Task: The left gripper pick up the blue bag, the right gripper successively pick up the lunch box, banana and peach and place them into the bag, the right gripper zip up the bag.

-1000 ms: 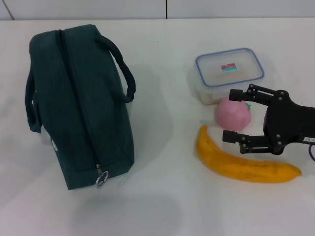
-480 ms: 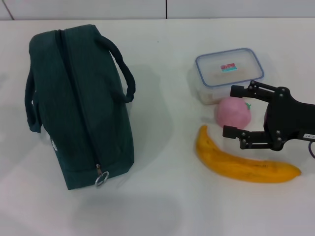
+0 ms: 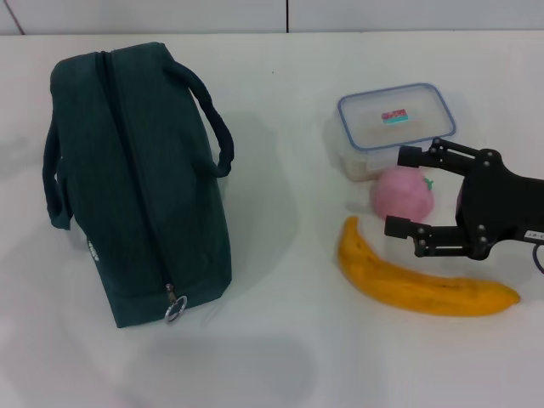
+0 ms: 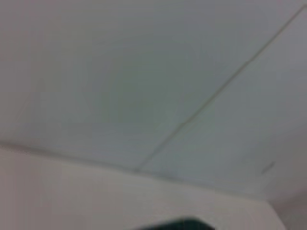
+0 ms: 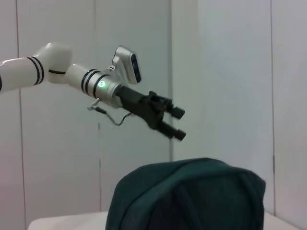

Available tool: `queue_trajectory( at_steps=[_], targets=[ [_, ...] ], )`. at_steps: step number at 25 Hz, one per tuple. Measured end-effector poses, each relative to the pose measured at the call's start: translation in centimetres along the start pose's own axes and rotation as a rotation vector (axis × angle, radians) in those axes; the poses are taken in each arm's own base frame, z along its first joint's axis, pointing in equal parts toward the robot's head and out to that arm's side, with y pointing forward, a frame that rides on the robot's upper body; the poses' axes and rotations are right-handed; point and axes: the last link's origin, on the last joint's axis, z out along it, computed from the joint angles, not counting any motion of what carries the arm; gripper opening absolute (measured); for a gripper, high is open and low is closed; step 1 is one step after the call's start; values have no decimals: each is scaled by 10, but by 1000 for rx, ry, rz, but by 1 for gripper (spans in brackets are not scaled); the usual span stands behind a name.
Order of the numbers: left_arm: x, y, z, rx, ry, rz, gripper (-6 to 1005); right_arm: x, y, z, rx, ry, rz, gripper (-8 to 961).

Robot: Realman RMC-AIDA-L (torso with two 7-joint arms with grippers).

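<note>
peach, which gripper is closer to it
Right. The right gripper is open right beside the peach; the left gripper hangs in the air to the left of the bag.

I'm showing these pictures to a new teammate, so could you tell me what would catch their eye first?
Probably the big dark green bag, lying zipped shut on the left of the white table. Next, the right end effector, open and hovering beside the pink peach, between the clear lunch box and the long banana. The left end effector hangs in the air to the left of the bag.
</note>
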Motion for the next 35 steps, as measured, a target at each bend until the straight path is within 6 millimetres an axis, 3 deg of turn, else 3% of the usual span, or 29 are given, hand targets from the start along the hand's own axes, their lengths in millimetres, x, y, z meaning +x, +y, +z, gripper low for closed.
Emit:
queue_trajectory(
  at_steps=[5,9,17,35],
  targets=[
    [-3,17,5,-36,-140,-44,827,-3,1,-3,21,-37,7,877],
    [-10,14,10,32,-231,-90,825,-5,1,-4,18,-52,6,877],
    [-27,19,46,86,-414,-95,822,-5,1,-4,17,-53,1,876],
    [-19,37,59,-33,-419,-81,813,-4,1,-5,24,-50,-11,874]
  ],
)
